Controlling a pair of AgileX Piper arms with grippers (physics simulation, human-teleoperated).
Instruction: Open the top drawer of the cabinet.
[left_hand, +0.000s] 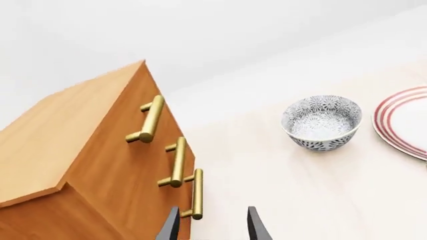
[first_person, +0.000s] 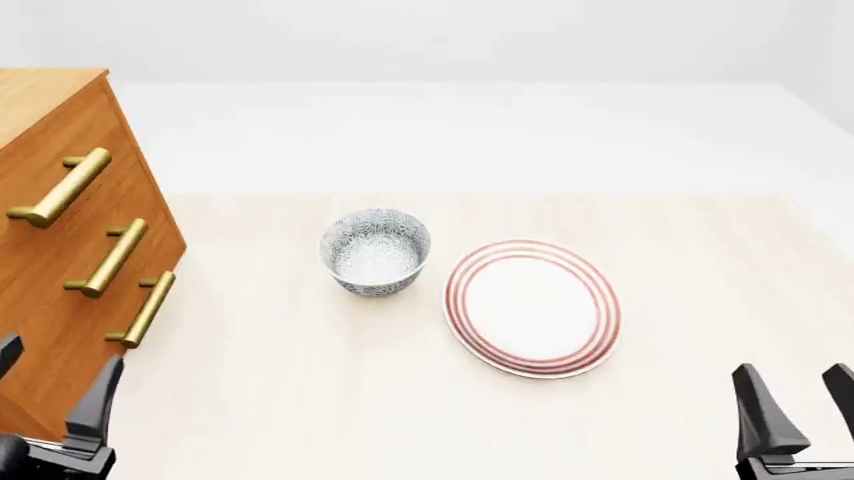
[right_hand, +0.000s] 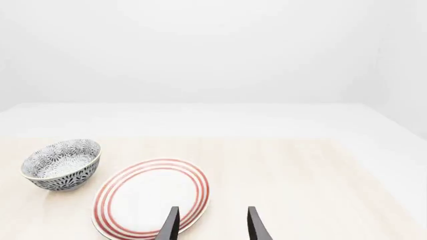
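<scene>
Nearest, the left end effector (first_person: 51, 395) sat at the front view's lower left corner, fingers spread with a clear gap, holding nothing. It hovered just in front of the cabinet's lower near corner, without touching it as far as the pictures showed. The right end effector (first_person: 798, 400) sat at the lower right corner, fingers likewise spread and empty, well apart from everything else.

In the left wrist view the finger tips (left_hand: 170, 227) pointed toward the lowest of the three handles; one tip lay close beside that handle, contact not discernible.

Further out, a white plate (first_person: 534, 306) with red rings lay flat on the pale tabletop (first_person: 694, 260), right of centre. Just beside it to the left, apart by a narrow gap, stood a bowl (first_person: 376, 252) with a dark pattern, upright and empty.

The cabinet (first_person: 54, 300) stood at the left edge of the tabletop, its front facing right toward the bowl. Three brass bar handles ran down the front. The top drawer (first_person: 100, 205) was the uppermost, its handle (first_person: 60, 188) nearest the cabinet's top. The drawer front lay flush with the two below; it was closed.

Behind the tabletop, a plain white surface and wall.
</scene>
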